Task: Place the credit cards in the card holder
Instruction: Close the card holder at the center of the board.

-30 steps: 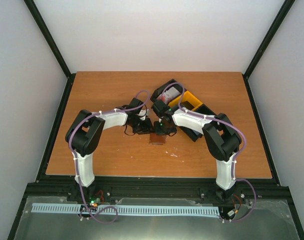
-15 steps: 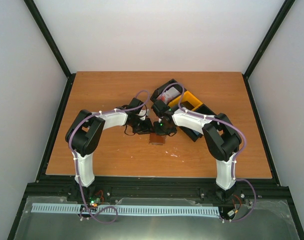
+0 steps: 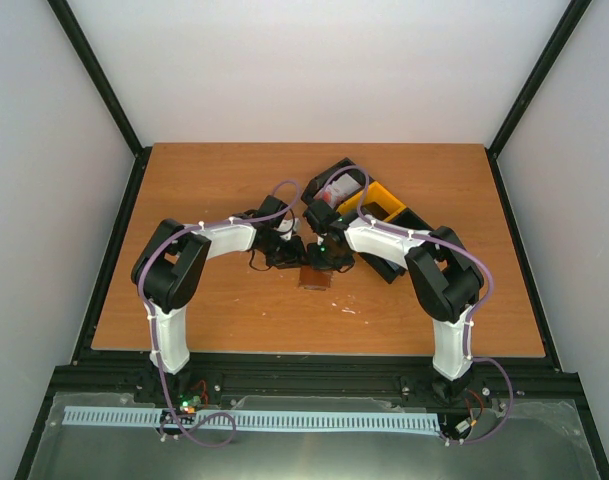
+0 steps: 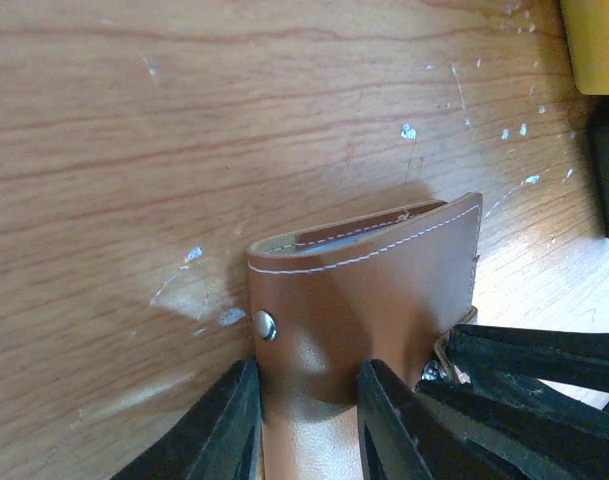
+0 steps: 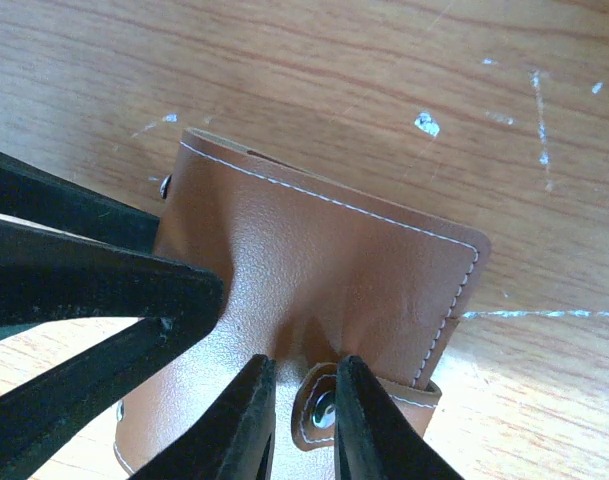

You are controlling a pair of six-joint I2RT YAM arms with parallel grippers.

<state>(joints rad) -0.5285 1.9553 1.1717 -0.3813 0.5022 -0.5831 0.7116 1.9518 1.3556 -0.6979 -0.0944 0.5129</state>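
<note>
Yellow and black bins [image 3: 382,204] lie near the card holder [image 3: 315,278].

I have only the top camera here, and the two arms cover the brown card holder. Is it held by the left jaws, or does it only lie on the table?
Observer: It is held. In the left wrist view the left jaws clamp the card holder from both sides, at the end nearest that camera.
Operator: And the right jaws, what do they do?
Observer: In the right wrist view they stand on either side of the snap tab, with a narrow gap. Whether they press it I cannot tell.
Operator: Is the holder open?
Observer: Only a slit. The left wrist view shows the pale lining between the two leather edges at the far end.
</note>
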